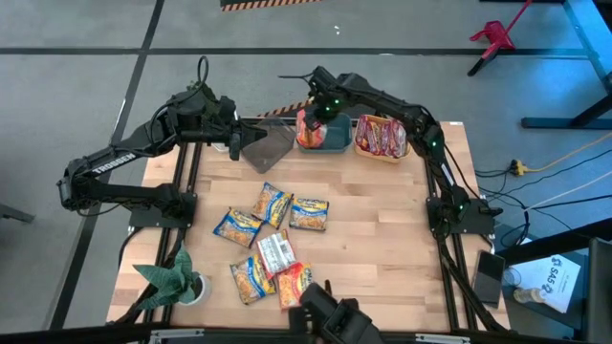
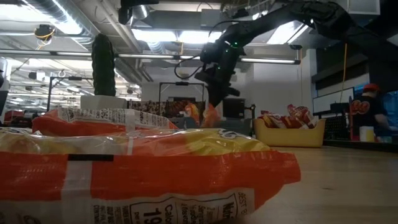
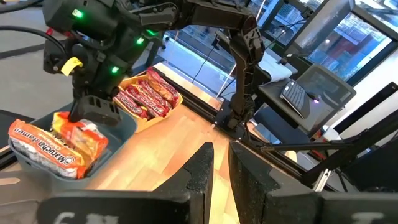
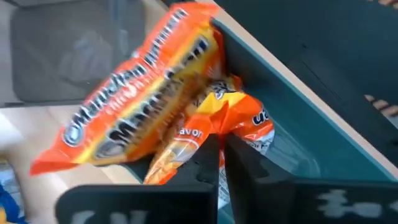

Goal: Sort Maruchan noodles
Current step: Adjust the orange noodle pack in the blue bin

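My right gripper [image 1: 310, 117] is over the teal bin [image 1: 337, 141] at the table's far edge, shut on an orange noodle packet [image 4: 233, 127]. A second orange packet [image 4: 134, 109] leans in the same bin. The yellow bin [image 1: 381, 151] to its right holds red packets [image 1: 381, 134]. Several loose packets lie flat mid-table, blue-and-yellow ones [image 1: 273, 203] [image 1: 309, 213] [image 1: 237, 226], a silver-white one [image 1: 277, 253] and an orange one [image 1: 295, 285]. My left gripper [image 3: 229, 171] is slightly open and empty above the grey bin [image 1: 268, 148]. My right gripper pinches the orange packet by a crumpled end [image 4: 214, 140] between its two fingers, coming from above and pointing down. The packet hangs below the fingers [image 2: 211, 115] and reaches down into the teal bin [image 3: 121, 130], beside the other orange packet [image 3: 43, 152].
A potted plant [image 1: 177, 277] stands at the table's near left corner. A camera mount [image 1: 330, 315] sits at the near edge. Bare wood lies on the table's right half [image 1: 392, 229]. The three bins line the far edge. A person [image 2: 371, 112] stands in the room beyond.
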`<state>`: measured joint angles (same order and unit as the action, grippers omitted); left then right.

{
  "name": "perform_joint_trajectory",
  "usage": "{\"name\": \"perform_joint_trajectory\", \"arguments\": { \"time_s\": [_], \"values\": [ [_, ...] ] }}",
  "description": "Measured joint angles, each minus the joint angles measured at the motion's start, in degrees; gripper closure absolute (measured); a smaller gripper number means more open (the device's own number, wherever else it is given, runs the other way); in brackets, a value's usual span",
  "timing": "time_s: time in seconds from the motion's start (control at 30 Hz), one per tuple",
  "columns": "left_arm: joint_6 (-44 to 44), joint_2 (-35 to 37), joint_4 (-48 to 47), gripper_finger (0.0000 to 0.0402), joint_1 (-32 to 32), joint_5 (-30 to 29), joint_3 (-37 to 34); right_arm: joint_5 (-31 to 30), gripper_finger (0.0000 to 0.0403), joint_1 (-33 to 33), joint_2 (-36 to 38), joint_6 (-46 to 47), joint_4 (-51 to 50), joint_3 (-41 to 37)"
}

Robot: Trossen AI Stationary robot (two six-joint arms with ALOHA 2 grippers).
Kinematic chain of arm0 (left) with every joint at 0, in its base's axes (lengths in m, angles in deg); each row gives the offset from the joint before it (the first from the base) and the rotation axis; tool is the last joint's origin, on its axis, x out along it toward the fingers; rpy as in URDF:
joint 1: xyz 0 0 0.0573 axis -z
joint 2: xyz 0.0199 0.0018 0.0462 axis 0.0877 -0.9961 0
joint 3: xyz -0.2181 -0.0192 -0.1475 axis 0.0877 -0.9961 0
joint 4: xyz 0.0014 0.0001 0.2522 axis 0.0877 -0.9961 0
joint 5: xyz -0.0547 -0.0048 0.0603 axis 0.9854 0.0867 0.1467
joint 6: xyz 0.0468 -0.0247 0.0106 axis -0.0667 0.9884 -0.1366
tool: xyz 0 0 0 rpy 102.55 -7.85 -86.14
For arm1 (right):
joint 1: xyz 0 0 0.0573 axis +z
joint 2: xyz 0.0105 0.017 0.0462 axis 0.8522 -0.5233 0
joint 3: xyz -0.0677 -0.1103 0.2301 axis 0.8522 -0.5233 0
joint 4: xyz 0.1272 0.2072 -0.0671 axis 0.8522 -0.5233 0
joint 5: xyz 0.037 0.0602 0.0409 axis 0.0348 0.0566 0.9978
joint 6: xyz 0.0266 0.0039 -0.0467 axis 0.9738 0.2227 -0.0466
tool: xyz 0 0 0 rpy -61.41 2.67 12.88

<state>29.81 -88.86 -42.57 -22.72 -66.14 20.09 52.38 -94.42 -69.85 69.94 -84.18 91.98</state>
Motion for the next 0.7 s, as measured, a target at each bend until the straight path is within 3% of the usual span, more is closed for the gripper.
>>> {"name": "perform_joint_trajectory", "arguments": {
  "time_s": [0.37,0.47,0.53,0.63,0.7],
  "values": [
    [-0.44,-0.01,0.01,0.0358,0.0,-0.02,0.01,0.42,0.0401,1.79,0.0,-3.19,10.69,0.0],
    [-0.44,-0.01,0.01,0.0358,0.01,-0.02,-0.01,-1.88,0.0402,2.48,0.01,-5.39,12.41,0.03],
    [-0.39,0.0,-0.01,0.0358,0.0,0.0,-0.01,-6.97,0.0402,2.69,0.6,-7.15,9.9,0.94],
    [0.65,0.0,0.0,0.0358,0.0,0.0,0.0,-26.28,0.0402,3.62,4.09,-1.32,-5.69,1.5],
    [0.9,-0.01,0.01,0.0358,0.02,0.0,0.0,-29.61,0.0402,2.44,4.25,1.35,-12.02,1.67]
  ]
}}
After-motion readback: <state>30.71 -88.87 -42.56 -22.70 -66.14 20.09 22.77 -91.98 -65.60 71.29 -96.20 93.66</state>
